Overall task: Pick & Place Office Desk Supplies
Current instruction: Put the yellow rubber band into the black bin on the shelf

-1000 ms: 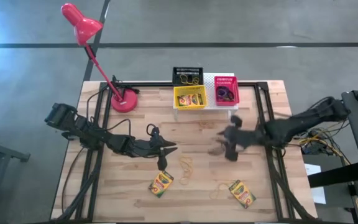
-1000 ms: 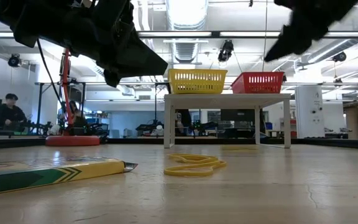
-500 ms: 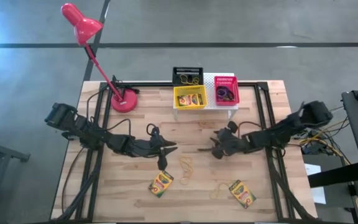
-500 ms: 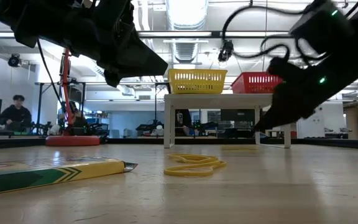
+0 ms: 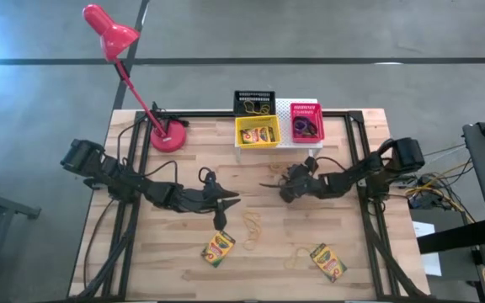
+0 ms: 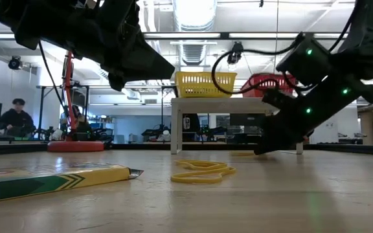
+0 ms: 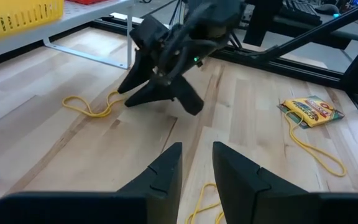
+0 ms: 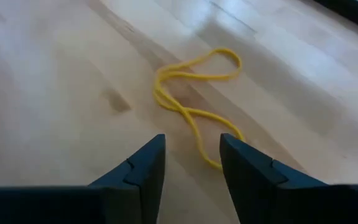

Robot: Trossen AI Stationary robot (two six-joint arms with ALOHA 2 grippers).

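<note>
My right gripper [image 5: 269,183] [image 8: 191,142] is open, low over the table in front of the white riser [image 5: 300,140]. Its fingers stand on either side of the near end of a tan rubber band [image 8: 188,93] [image 7: 92,107]. My left gripper [image 5: 228,201] [image 7: 196,152] is open a little and hovers over the table's middle, holding nothing. Two crayon boxes [image 5: 218,248] [image 5: 327,262] lie flat near the near edge. A third lies in the yellow basket [image 5: 258,133]. Two more rubber bands [image 5: 252,225] [image 5: 295,257] lie loose on the wood.
The black basket [image 5: 253,103] sits on the riser, and the pink-red basket [image 5: 306,122] sits on it beside the yellow one. The red desk lamp [image 5: 169,135] stands at the far left. A black frame rail runs along the table's far side. A person sits beyond the table [image 6: 8,116].
My right gripper has moved toward the table's left and come down from high above to just over the table, ending at the rubber band in front of the riser. My left arm has kept still.
</note>
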